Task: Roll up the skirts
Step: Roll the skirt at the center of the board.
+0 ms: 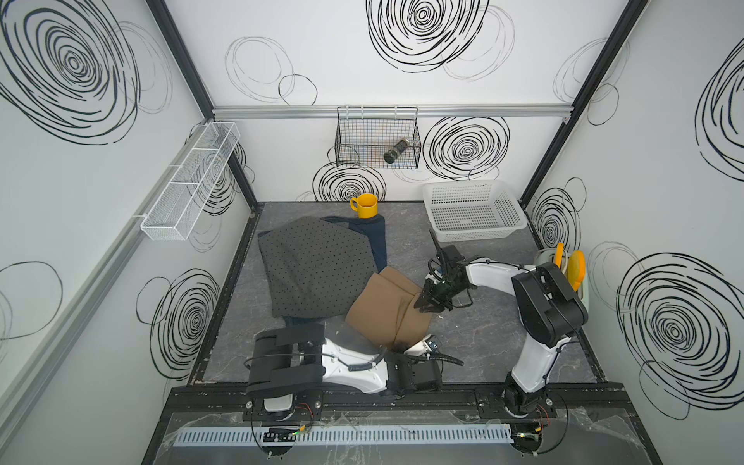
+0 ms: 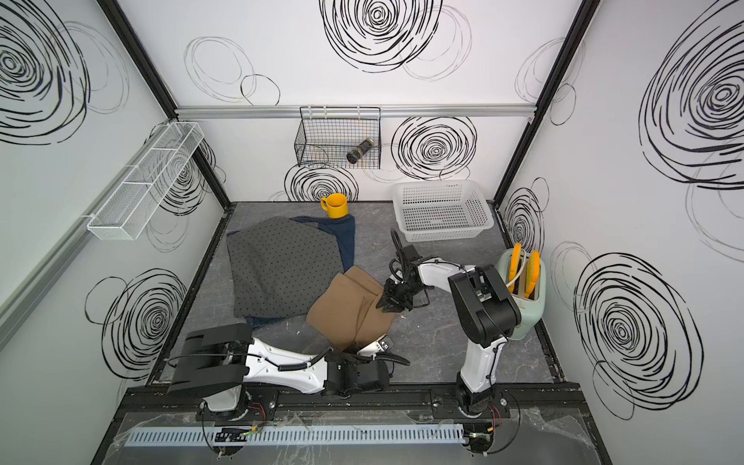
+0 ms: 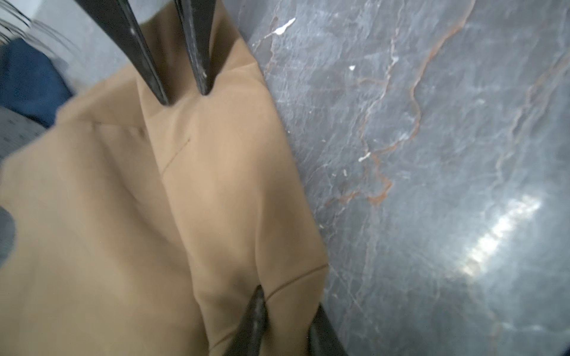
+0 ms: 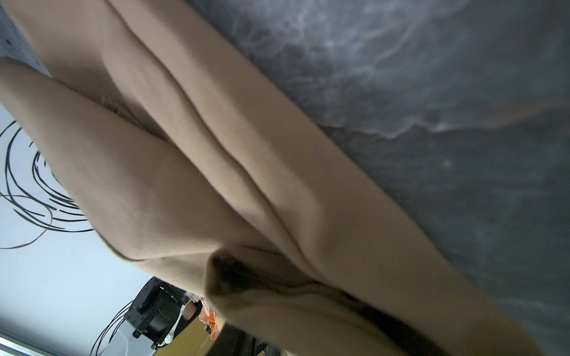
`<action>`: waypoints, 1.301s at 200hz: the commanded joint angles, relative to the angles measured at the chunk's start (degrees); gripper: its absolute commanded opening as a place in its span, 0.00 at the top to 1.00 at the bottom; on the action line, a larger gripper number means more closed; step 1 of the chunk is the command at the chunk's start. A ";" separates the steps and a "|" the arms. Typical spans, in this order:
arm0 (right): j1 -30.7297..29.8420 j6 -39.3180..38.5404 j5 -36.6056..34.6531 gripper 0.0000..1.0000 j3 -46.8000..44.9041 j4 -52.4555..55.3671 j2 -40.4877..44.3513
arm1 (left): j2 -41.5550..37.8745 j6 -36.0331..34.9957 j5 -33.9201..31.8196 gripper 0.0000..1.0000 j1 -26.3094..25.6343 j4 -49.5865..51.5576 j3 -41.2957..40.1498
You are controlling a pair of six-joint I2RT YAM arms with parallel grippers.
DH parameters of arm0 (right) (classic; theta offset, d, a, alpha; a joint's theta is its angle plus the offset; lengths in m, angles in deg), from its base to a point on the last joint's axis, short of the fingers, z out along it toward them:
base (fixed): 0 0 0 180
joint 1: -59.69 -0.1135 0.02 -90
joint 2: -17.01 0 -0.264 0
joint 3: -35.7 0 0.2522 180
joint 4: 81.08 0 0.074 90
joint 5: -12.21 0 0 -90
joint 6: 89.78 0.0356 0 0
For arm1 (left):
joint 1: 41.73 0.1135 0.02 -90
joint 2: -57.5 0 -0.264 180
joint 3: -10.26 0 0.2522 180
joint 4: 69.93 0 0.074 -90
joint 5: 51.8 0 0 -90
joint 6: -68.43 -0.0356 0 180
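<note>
- I judge the step in hand to be starting the roll on the tan skirt (image 1: 386,310). It lies on the table (image 1: 483,334) just toward 5 o'clock of centre. Its 10 o'clock corner overlaps the dotted grey skirt (image 1: 318,269).
- To do it well, I should carry both edges toward 10 o'clock together, at the same height and pace, so the tube stays tight and does not cone.
- I should keep low and stop short of the grey skirt, or I may drag it along.
- My right pincer (image 1: 428,308) is part open over the tan cloth at the skirt's 3 o'clock edge.
- My left pincer (image 3: 288,297) is clenched on the fold at its 6 o'clock edge.
- The tan skirt is plain and matte, doubled over, with a raised ridge running from 6 toward 1 o'clock and a thin stitched seam.
- It looks soft and likely to slump if I let it go slack.
- The denim skirt (image 1: 378,241) shows only as a strip under the grey one, at its 1 o'clock side, with a yellow mug (image 1: 365,206) standing on it.
</note>
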 commanded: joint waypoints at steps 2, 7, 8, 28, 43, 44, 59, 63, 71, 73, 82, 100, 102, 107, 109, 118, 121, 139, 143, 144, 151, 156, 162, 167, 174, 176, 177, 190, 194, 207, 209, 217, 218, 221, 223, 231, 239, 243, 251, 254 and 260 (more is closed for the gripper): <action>-0.37 -1.29 -4.64 0.69 0.17 -0.63 -0.32 | 0.73 1.47 -0.67 0.91 -0.16 1.98 -2.15; -0.31 -1.44 -4.56 0.68 0.25 -0.63 -0.24 | 0.01 1.48 -0.53 0.93 -0.17 1.10 -2.72; -0.29 -1.51 -4.55 0.68 0.28 -0.63 -0.21 | -0.12 1.48 -0.50 0.93 -0.17 0.92 -2.81; 0.37 -1.27 -4.43 0.64 -0.07 -1.30 1.23 | -3.60 1.54 2.20 1.00 -0.08 -3.65 -5.62; 1.32 -1.29 -2.19 0.58 -1.09 -3.16 3.16 | -7.20 4.23 6.23 1.00 0.51 -8.20 -8.38; 1.45 -1.31 -2.06 0.58 -1.18 -3.21 3.33 | -7.46 4.39 6.53 1.00 0.57 -8.60 -8.54; 2.30 -1.14 -0.88 0.52 -1.54 -4.36 5.72 | -11.02 6.51 11.55 1.00 1.68 -14.27 -12.32; 2.45 -1.18 -0.86 0.50 -1.54 -4.40 6.27 | -11.91 7.28 13.18 1.00 2.19 -16.04 -13.44; 2.84 -1.40 -0.91 0.45 -1.44 -4.17 7.46 | -13.52 8.81 16.52 1.00 3.42 -19.57 -15.61; 2.88 -1.52 -0.94 0.44 -1.44 -4.08 7.76 | -13.87 9.24 17.27 1.00 3.79 -20.37 -16.09; 3.34 -1.72 -0.93 0.40 -1.59 -3.73 9.07 | -15.20 11.03 21.12 1.00 5.42 -23.75 -18.13; 5.05 -2.61 0.07 0.36 -3.68 -3.00 12.24 | -17.21 13.76 25.91 1.00 7.66 -28.42 -20.82; 5.34 -2.70 0.27 0.35 -4.06 -3.07 12.72 | -17.32 13.99 26.17 1.00 7.79 -28.63 -21.00; 5.78 -2.88 0.62 0.35 -5.16 -3.39 13.89 | -17.61 14.52 26.79 1.00 8.32 -29.09 -21.35; 5.90 -2.94 0.78 0.34 -5.58 -3.56 14.51 | -17.64 14.77 27.18 1.00 8.55 -29.30 -21.53; 6.27 -3.24 1.49 0.33 -7.69 -3.93 17.00 | -18.10 15.83 29.46 1.00 9.67 -31.03 -22.45; 6.19 -3.27 1.84 0.32 -8.47 -4.08 17.87 | -18.31 16.15 30.14 1.00 10.01 -31.65 -22.82; 4.89 -3.54 3.85 0.25 -13.89 -5.88 22.88 | -19.30 17.99 33.52 1.00 11.56 -35.19 -24.69; 4.35 -3.58 4.11 0.22 -15.10 -6.27 23.81 | -19.55 18.32 34.27 1.00 12.00 -35.91 -25.04; 4.24 -3.59 4.22 0.22 -15.43 -6.35 24.03 | -19.61 18.42 34.39 1.00 12.03 -36.13 -25.13; 3.10 -3.60 4.77 0.20 -17.21 -7.16 25.38 | -19.97 18.80 35.62 1.00 12.60 -37.66 -25.81; 2.16 -3.64 5.28 0.18 -18.38 -7.80 26.23 | -20.27 18.99 36.16 1.00 13.01 -38.62 -26.27; 1.12 -3.38 5.53 0.18 -19.47 -8.43 27.04 | -20.68 19.17 36.75 1.00 13.37 -39.49 -26.80; 0.31 -2.81 5.27 0.18 -20.22 -8.89 27.57 | -20.93 19.22 37.07 1.00 13.66 -40.24 -27.24; -0.66 -1.73 4.90 0.17 -21.10 -9.63 28.07 | -21.15 19.23 37.68 1.00 14.22 -41.23 -27.86; -0.90 -1.42 4.80 0.17 -21.25 -9.95 28.17 | -21.23 19.29 37.88 1.00 14.31 -41.56 -28.03; -1.03 -1.28 4.74 0.17 -21.41 -10.04 28.18 | -21.24 19.30 37.95 1.00 14.41 -41.77 -28.12; -2.01 0.43 4.31 0.17 -22.26 -12.09 27.61 | -21.58 19.49 39.55 1.00 15.20 -43.80 -29.35; -2.08 0.83 3.79 0.18 -22.20 -12.03 27.03 | -21.73 19.66 39.88 1.00 15.28 -45.87 -29.70; -2.69 1.00 2.09 0.20 -20.88 -10.89 24.73 | -21.96 20.63 41.33 1.00 15.97 -49.16 -31.20; -2.88 0.97 1.88 0.20 -20.62 -10.84 24.39 | -21.96 20.74 41.49 1.00 16.04 -49.96 -31.50; -3.78 1.29 1.05 0.22 -19.60 -10.70 23.28 | -21.75 21.22 42.15 1.00 16.47 -51.81 -32.25; -3.96 1.35 0.89 0.22 -19.44 -10.67 23.10 | -21.72 21.28 42.16 1.00 16.46 -51.94 -32.34; -4.39 1.52 0.39 0.22 -18.99 -10.63 22.83 | -21.65 21.50 42.17 1.00 16.52 -52.27 -32.50; -4.69 1.72 0.04 0.23 -18.66 -10.47 22.55 | -21.57 21.62 42.19 1.00 16.62 -52.54 -32.69; -6.00 2.13 -1.38 0.23 -17.09 -10.03 21.50 | -21.20 22.38 42.95 1.00 16.94 -54.67 -33.47; -7.33 2.73 -3.49 0.26 -15.53 -9.35 20.12 | -20.68 23.29 43.92 1.00 17.49 -57.82 -34.74; -7.75 3.20 -4.64 0.28 -14.73 -8.56 19.17 | -20.52 23.79 44.29 1.00 17.70 -59.28 -35.29; -8.48 3.65 -6.43 0.31 -13.34 -6.98 17.45 | -20.09 24.59 45.09 1.00 18.00 -62.03 -36.35; -8.75 3.84 -7.26 0.32 -12.63 -6.21 16.69 | -20.06 24.94 45.30 1.00 18.16 -62.94 -36.68; -9.34 4.26 -9.04 0.33 -11.45 -4.82 15.37 | -20.00 25.52 45.33 1.00 18.46 -64.57 -37.40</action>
